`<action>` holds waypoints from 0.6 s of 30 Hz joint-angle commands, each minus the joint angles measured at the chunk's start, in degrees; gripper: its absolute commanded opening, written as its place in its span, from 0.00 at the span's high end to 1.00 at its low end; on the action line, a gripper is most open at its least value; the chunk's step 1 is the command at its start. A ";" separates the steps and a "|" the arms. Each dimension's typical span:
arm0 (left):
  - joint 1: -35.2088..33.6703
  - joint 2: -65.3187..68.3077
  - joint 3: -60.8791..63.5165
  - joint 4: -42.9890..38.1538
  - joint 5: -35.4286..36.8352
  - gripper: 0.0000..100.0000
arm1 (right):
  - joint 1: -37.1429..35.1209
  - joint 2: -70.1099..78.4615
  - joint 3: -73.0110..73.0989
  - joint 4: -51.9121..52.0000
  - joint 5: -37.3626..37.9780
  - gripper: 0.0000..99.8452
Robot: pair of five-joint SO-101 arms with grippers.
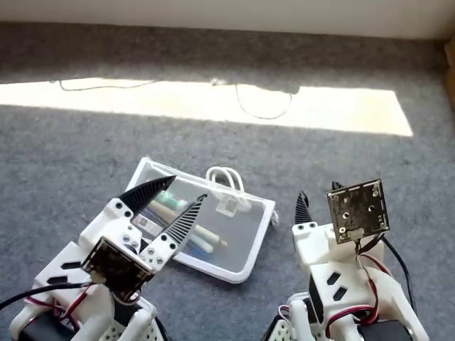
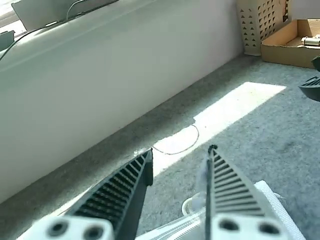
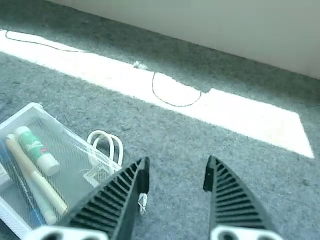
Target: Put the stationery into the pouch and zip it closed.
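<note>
Your left gripper hangs with its black ribbed jaws spread and empty, over the clear mesh pouch with white trim. The pouch lies flat on the grey carpet. Your right gripper is likewise spread and empty, near the pouch's white loop handle. A white-capped tube with a green band and a cream pen lie inside the pouch.

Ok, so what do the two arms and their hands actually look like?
Both arms are white plastic. The left hand and right hand have black, ribbed, pointed fingers. Each wrist carries a dark square circuit board, and red and black wires run near the bases.
</note>
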 commanded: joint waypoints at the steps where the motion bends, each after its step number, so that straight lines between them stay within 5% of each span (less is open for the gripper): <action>1: 0.13 -0.31 -5.49 3.25 0.35 0.93 | 0.57 -0.48 -3.38 1.98 0.88 0.83; 9: -13.49 -0.31 -6.11 6.07 0.35 0.99 | 0.57 -0.48 -2.86 4.35 0.97 0.98; 18: -26.15 -0.31 0.75 8.35 0.53 0.99 | 0.66 -0.48 4.70 5.41 0.88 0.98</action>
